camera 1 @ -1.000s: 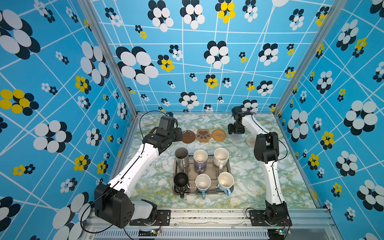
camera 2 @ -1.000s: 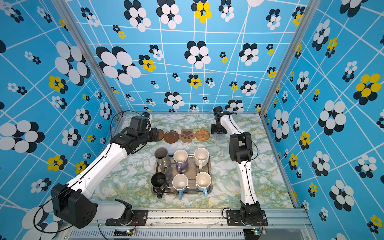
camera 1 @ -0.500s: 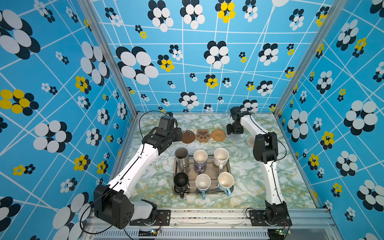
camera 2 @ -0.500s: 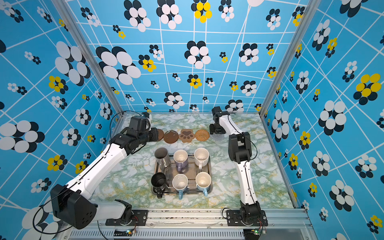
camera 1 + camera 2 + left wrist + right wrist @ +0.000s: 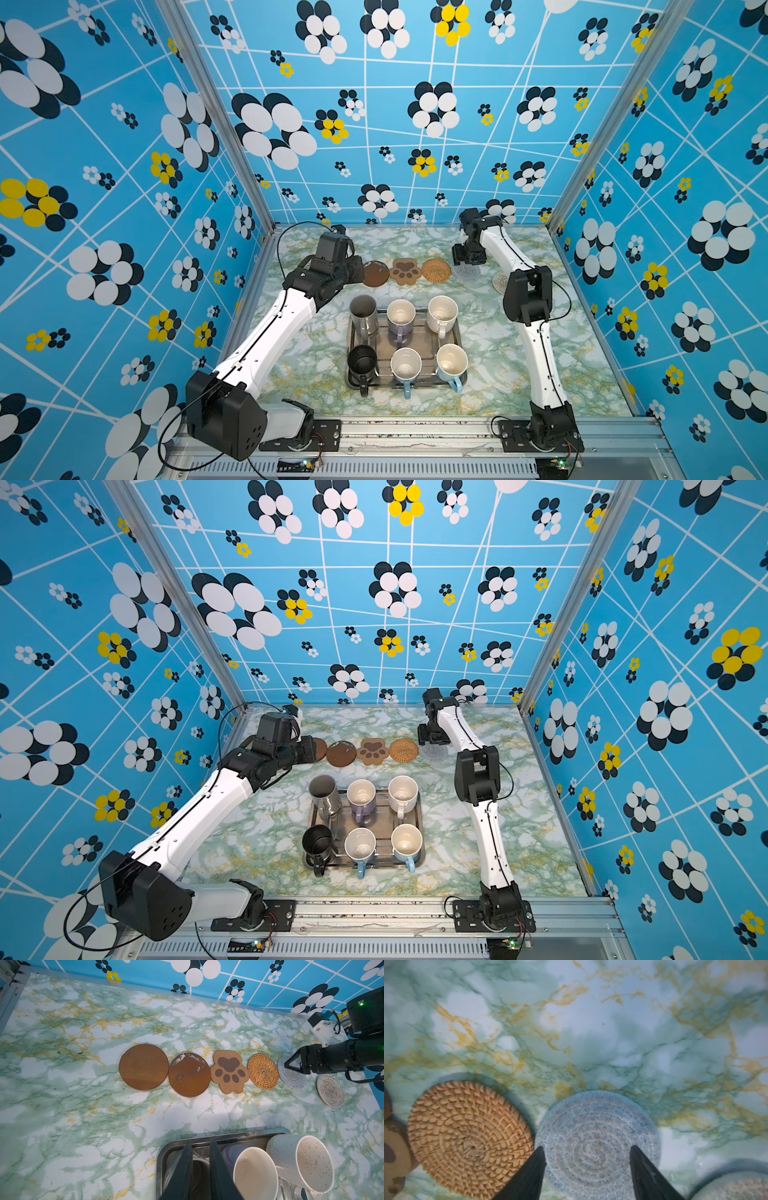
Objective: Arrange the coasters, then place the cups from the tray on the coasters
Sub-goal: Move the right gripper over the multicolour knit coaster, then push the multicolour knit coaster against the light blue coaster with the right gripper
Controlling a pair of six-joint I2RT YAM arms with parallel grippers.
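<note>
The coasters lie in a row along the back: a brown disc (image 5: 143,1067), a scuffed brown disc (image 5: 376,273), a paw print (image 5: 405,271), a rattan one (image 5: 436,270), a pale blue one (image 5: 596,1147) and a pale speckled one (image 5: 330,1091). My right gripper (image 5: 587,1148) hangs open just above the pale blue coaster, a fingertip over each side. The tray (image 5: 422,340) holds the cups: steel (image 5: 363,316), lavender (image 5: 401,318), cream (image 5: 442,313), black (image 5: 362,363) and two light blue (image 5: 406,365). My left gripper (image 5: 200,1144) is empty, its jaws a narrow gap apart, near the steel cup.
Patterned blue walls close in the marble table (image 5: 316,357) on three sides, with a metal rail (image 5: 415,428) along the front. The right arm's elbow (image 5: 528,295) partly covers the speckled coaster in the top left view. The left arm (image 5: 291,316) crosses the table's left side.
The right gripper has edged slightly left over the pale blue coaster. The left arm, the cups and the other coasters have not visibly moved.
</note>
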